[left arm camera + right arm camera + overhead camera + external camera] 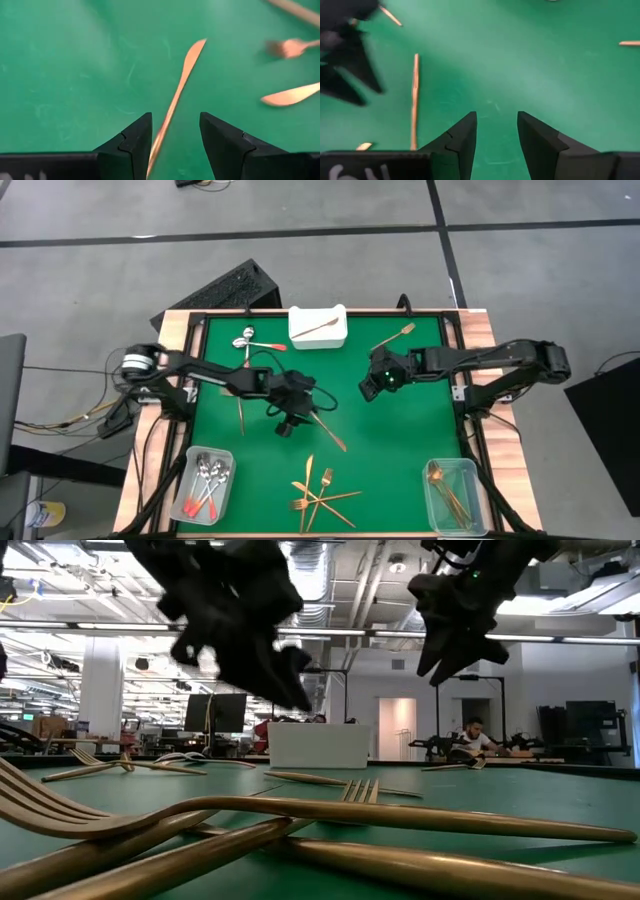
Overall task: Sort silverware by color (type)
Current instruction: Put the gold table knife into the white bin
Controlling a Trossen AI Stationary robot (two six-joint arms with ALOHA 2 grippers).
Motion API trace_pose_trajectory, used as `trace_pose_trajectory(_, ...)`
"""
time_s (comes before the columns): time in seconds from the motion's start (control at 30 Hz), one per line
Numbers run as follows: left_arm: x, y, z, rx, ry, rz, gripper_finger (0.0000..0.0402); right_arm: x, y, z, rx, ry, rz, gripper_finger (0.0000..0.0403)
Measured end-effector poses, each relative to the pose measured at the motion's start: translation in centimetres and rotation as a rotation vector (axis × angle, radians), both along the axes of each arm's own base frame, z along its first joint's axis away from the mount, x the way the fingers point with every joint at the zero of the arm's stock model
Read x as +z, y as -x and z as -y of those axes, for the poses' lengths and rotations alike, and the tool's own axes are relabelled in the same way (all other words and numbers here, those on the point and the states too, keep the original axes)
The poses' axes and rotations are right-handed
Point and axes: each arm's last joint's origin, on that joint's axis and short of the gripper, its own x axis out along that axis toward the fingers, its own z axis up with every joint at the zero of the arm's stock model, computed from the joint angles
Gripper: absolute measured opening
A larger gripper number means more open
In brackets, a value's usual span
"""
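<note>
Left gripper [175, 145]: over mid-mat, jaws parted, nothing clamped between them!
Knife [177, 97]: slim copper piece on the green mat, running straight out from the gap between the left fingers [132, 145], handle end slipping under them, blade tip pointing away; whether a finger touches it, cannot tell.
Around it: a fork [290, 47] and another knife blade [292, 94] lie off to one side, well clear of the jaws.
Right gripper [496, 140]: hanging above the mat's right-centre, jaws apart, empty, bare green beneath.
Stray piece [414, 100]: a thin gold utensil lies beside the right gripper's fingers, apart from them.
Pile [318, 495]: crossed gold forks and knives at the mat's near edge, between the two bins.
Left bin [207, 485]: red-handled spoons inside.
Right bin [452, 495]: gold pieces inside.
Tray [318, 328]: white, at the far edge, one gold piece across it.
Spoons [250, 340]: just left of the tray, on the mat.
Far fork [393, 337]: right of the tray, lying at a slant.
</note>
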Motion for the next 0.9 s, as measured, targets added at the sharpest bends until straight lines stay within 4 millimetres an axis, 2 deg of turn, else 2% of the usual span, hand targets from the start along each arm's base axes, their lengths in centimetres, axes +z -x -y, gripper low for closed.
trace_pose_trajectory(0.23, -3.5, -2.0, -1.0, -0.051, -0.042, -0.049, 0.0147, -0.6, -0.2, -1.5, -0.012, -0.049, -0.027, 0.0164)
trace_pose_trajectory(0.43, -5.7, -2.4, -1.2, -0.085, -0.014, -0.094, 0.0093, -1.0, -0.3, -2.2, -0.025, -0.072, -0.042, 0.0164)
trace_pose_trajectory(0.7, -6.7, -2.4, -1.8, -0.032, 0.015, -0.141, 0.0012, -1.0, -0.1, -2.2, -0.075, -0.057, -0.041, 0.0164)
trace_pose_trajectory(0.9, -6.2, -2.3, -2.1, 0.020, 0.044, -0.142, 0.0008, -1.0, -0.2, -2.1, -0.077, -0.053, -0.040, 0.0163)
